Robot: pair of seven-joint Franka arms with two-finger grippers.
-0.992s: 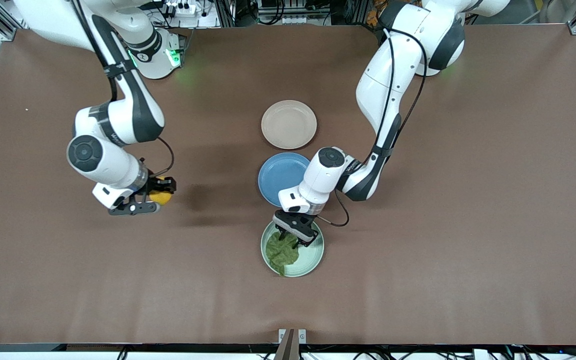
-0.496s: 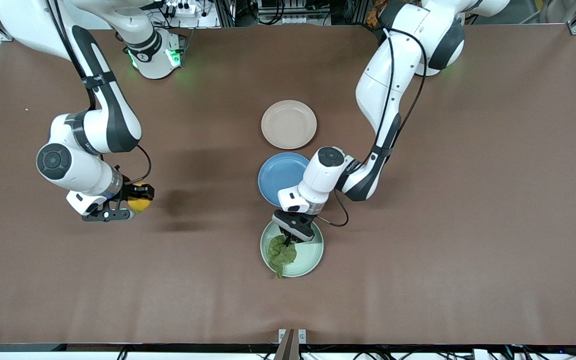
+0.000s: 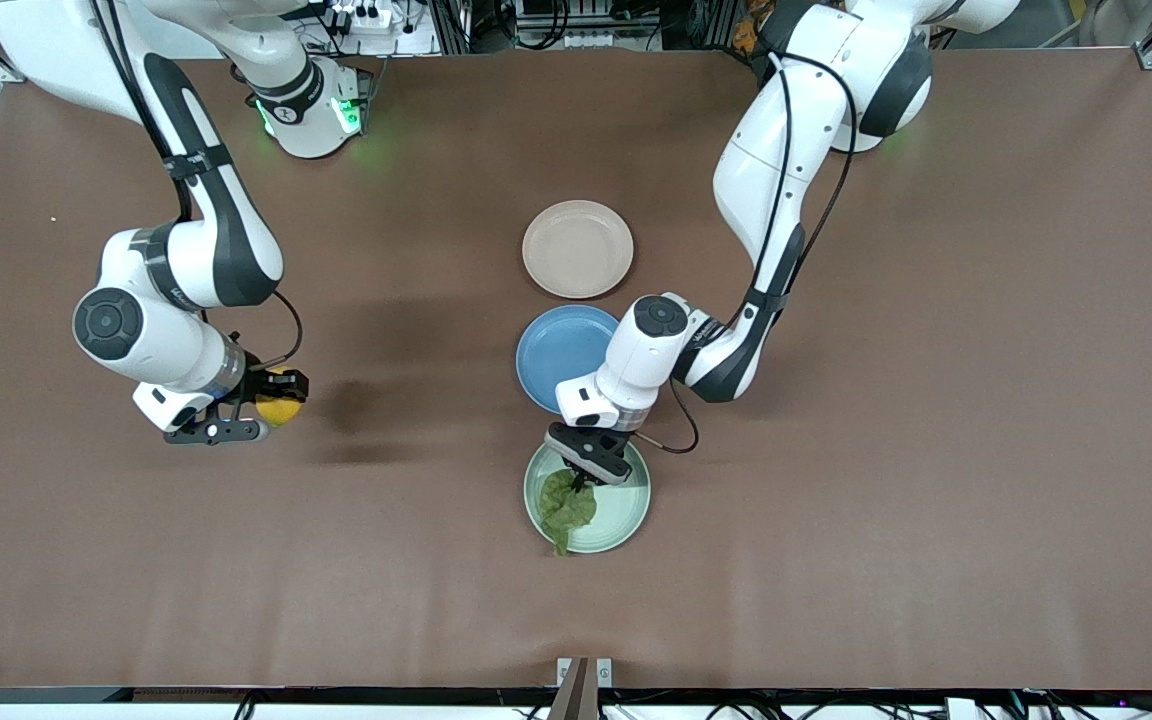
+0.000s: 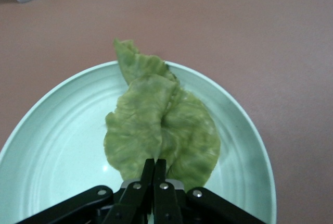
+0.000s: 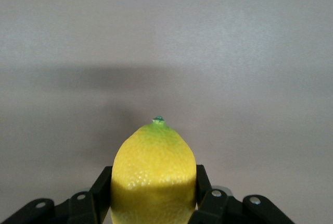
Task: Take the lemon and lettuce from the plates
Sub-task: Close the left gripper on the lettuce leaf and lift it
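Over the brown table (image 3: 836,500), the right gripper (image 3: 266,400) clamps the lemon (image 3: 281,410) aloft, while the left gripper (image 4: 155,174), pinching only the lettuce (image 4: 161,130) edge over the mint plate (image 4: 52,146), could tear or drop it.

Glossy white arm shells (image 3: 766,170) wearing dark joint bands, black cables trailing alongside, green lights glowing at one base (image 3: 308,118), black end effector fingers (image 4: 156,182) showing silver screws

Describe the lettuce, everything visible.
The lettuce is one wrinkly, dull-green leaf, soft-looking, folded on itself with a crease down the middle. Its narrow end reaches the rim of the mint green plate on the side nearest the front camera. It lies in the plate, toward the right arm's side of it. The left gripper has its fingers shut on the leaf's edge. Whether the leaf has lifted off the plate cannot be told.
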